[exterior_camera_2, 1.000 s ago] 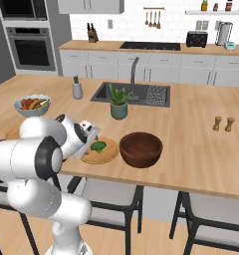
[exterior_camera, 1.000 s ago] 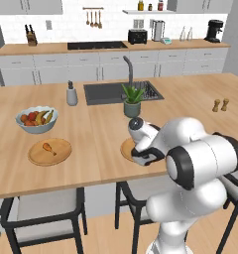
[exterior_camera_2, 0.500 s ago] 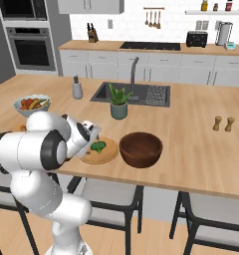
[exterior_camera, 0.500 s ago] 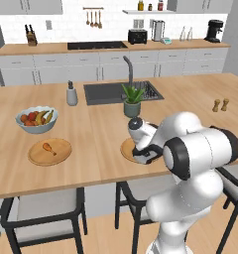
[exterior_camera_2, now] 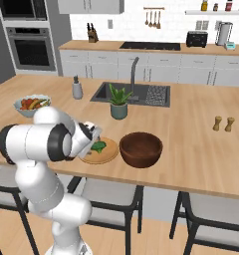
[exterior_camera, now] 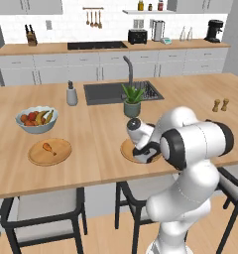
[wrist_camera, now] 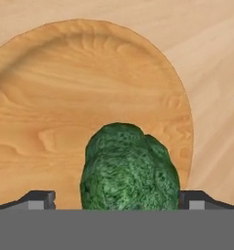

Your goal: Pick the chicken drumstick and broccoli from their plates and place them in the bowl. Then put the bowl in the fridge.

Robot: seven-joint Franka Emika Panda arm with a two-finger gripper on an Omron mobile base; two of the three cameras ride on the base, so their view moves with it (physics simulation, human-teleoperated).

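Over near plate point(wrist_camera: 55, 97) | claw point(wrist_camera: 116, 199) spread wide | fingertips point(wrist_camera: 38, 199) flanking broccoli point(wrist_camera: 128, 168)

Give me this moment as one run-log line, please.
phase: reaching for broccoli | gripper: open, straddling it | drumstick: on its plate | bowl: empty

The white arm point(exterior_camera: 190, 144) folds forward and down from its base, elbow high, wrist bent low. The gripper point(wrist_camera: 117, 200) points downward with its jaws spread wide; its dark fingertips point(wrist_camera: 38, 199) sit at about eight and four o'clock in the hand view.
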